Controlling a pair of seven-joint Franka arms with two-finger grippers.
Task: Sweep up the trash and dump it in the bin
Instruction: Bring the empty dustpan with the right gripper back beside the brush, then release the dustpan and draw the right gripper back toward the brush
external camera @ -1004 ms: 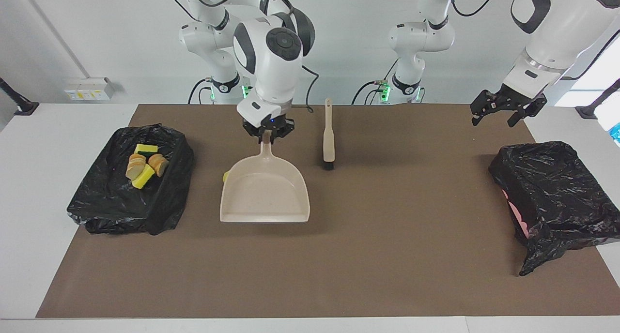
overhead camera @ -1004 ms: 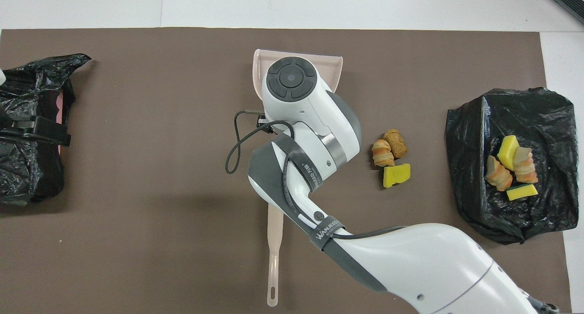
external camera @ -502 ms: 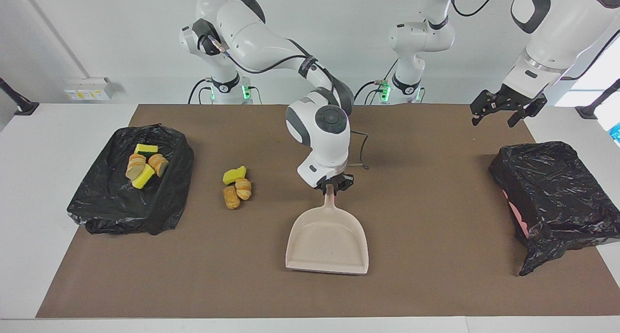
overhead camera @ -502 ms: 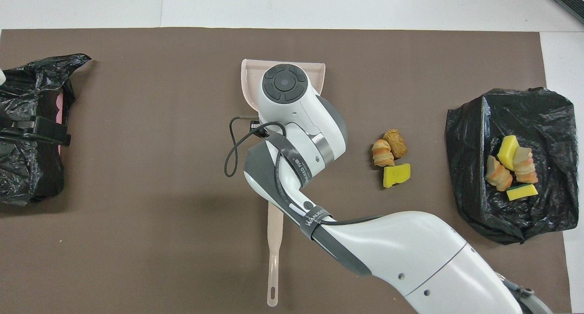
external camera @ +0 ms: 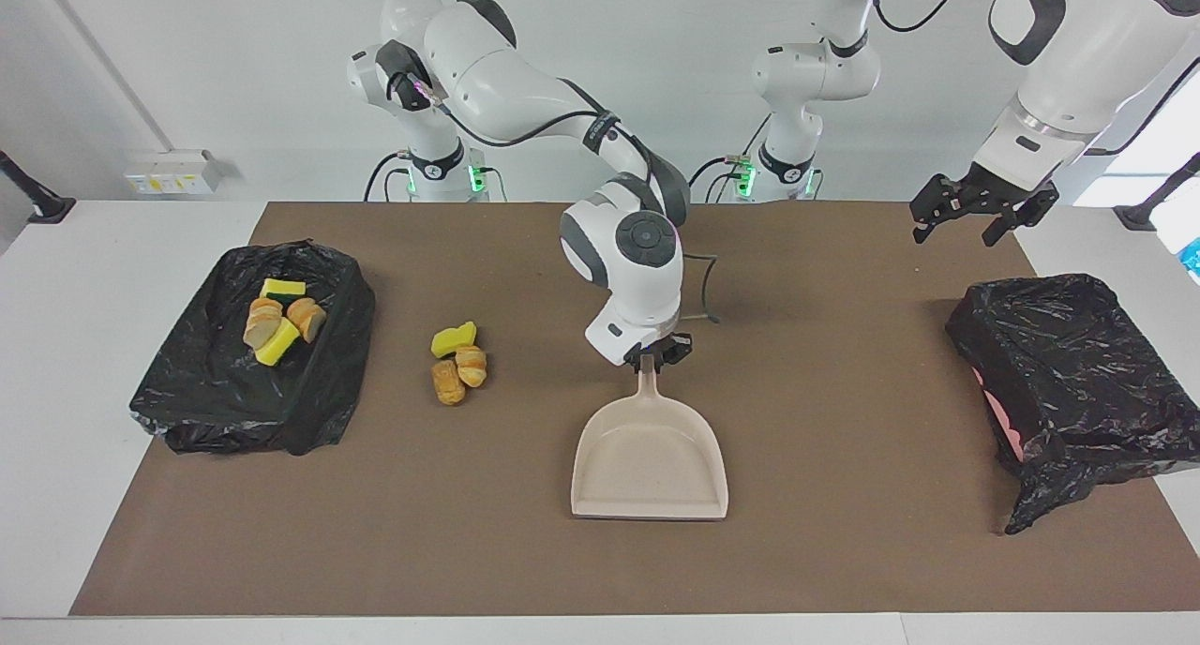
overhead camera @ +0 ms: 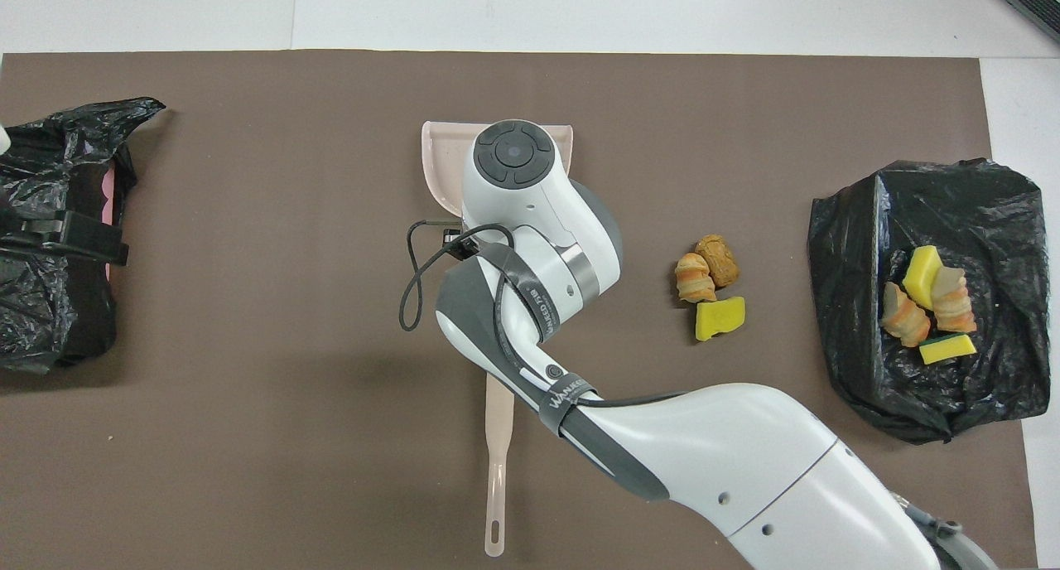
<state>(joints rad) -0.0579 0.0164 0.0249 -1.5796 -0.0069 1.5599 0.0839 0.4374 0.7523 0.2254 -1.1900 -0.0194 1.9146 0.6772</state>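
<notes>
Now I've got the right gripper [external camera: 653, 357] opening at the dustpan [external camera: 651, 456] handle; since a second ago it slid from upper centre to mid-frame, uncovering three trash [external camera: 457, 359] pieces left of centre. More sits in the bin [external camera: 246, 345] at far left. Left gripper [external camera: 975, 216] waits upper right, fingers apart. Brush [overhead camera: 497, 462] untouched, so sweeping comes next.

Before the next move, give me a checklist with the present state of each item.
1. Right tool opening at the beige plastic dustpan's handle: ok.
2. Dustpan holds no scraps: ok.
3. Three loose scraps, yellow sponge chunk and two brown bread-like pieces, on the brown mat: not ok, unswept.
4. Beige brush free on the mat: ok.
5. Black-bagged bin holding trash open: ok.
6. Left tool waits over the mat's side edge: ok.
</notes>
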